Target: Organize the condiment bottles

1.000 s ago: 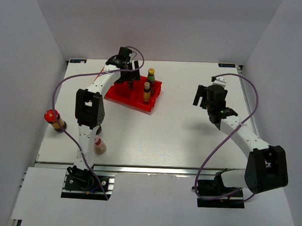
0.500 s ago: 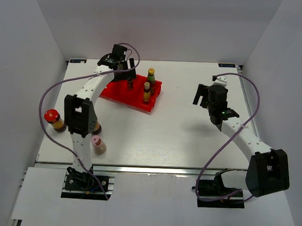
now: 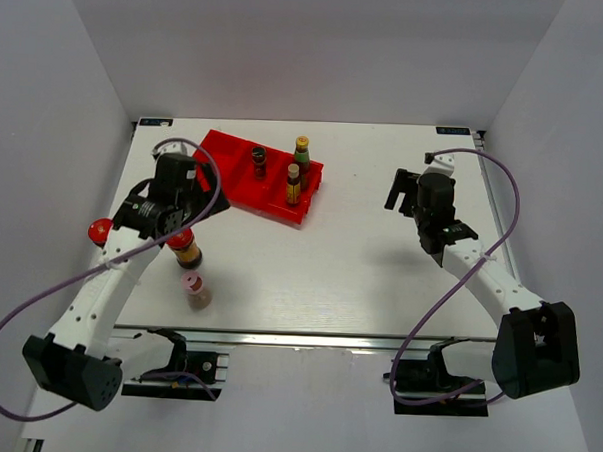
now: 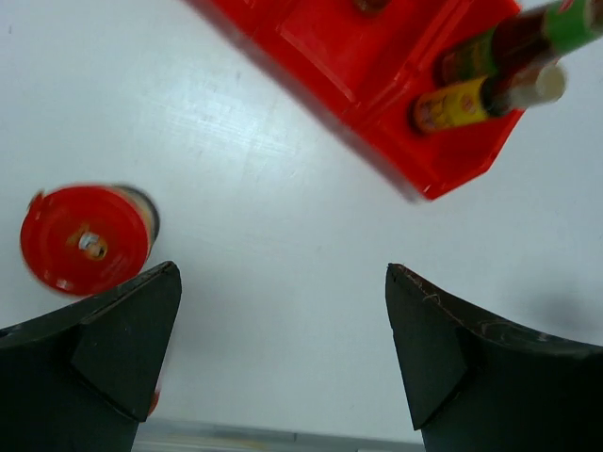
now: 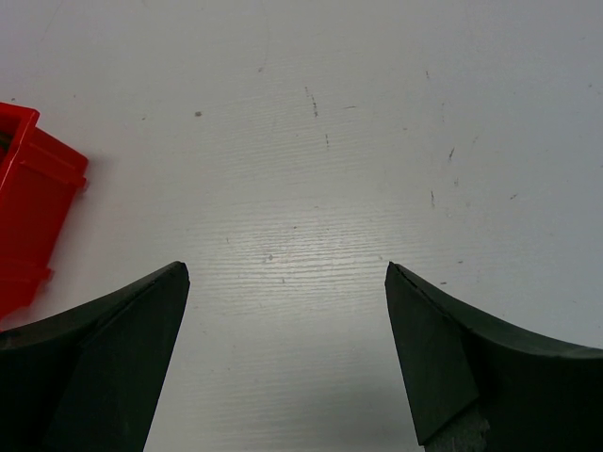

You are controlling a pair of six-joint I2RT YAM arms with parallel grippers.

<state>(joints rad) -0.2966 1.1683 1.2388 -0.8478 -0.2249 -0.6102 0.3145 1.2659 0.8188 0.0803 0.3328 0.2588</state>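
So three condiment bottles are sorted: the green bottle [image 3: 302, 149], yellow-capped bottle [image 3: 293, 184] and dark-capped bottle [image 3: 258, 162] all stand in the red tray [image 3: 229, 173], ahead of the left hand [image 4: 281, 273] and off to its right.

That hand is spread as wide as it goes, with nothing in it. In its wrist view a red-lidded jar [image 4: 87, 237] sits just outside the left-side finger [image 4: 122, 348], not between the two. We're looking down on the lid at a slant, and it's upright with its long axis vertical.

From overhead there are two jars like that close to this hand, a brown jar [image 3: 186, 249] partly under the arm and a second jar [image 3: 101, 229] further out to its left. I can't say which one the wrist camera has. The pink-capped bottle [image 3: 194, 286] stands behind the hand, toward the arm's base.

The right hand [image 5: 283, 268] is also fully open and empty over bare worktop [image 3: 360, 259], well apart from every loose bottle.

My guess is the left arm takes this one: slide sideways until the lid is centred between the fingers, then drop straight down.
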